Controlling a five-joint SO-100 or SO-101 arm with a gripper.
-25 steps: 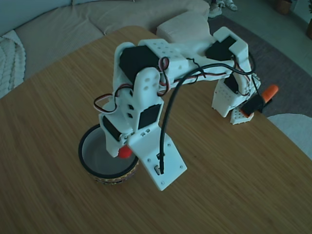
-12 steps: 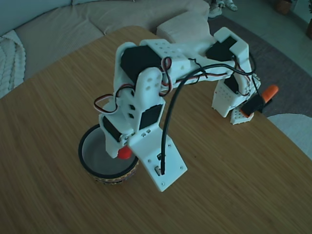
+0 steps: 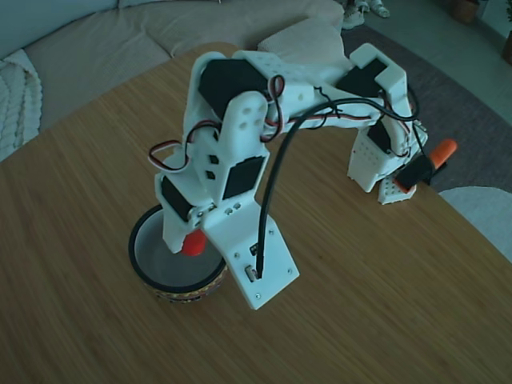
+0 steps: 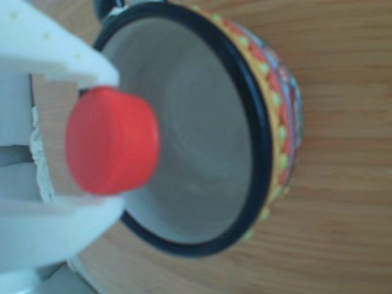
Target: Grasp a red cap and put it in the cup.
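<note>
White fingers [image 4: 86,64] are closed on the red cap [image 4: 112,141], gripped across its rim; flat face is turned toward the camera in the other view. Cap is held above the cup [image 4: 260,131] mouth. Cup is stood upright on wooden counter [image 3: 384,304].

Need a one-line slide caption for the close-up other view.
White two-finger gripper holds a small round red plastic cap over the pale inside of a black-rimmed, pattern-banded mug on a wooden table.
</note>
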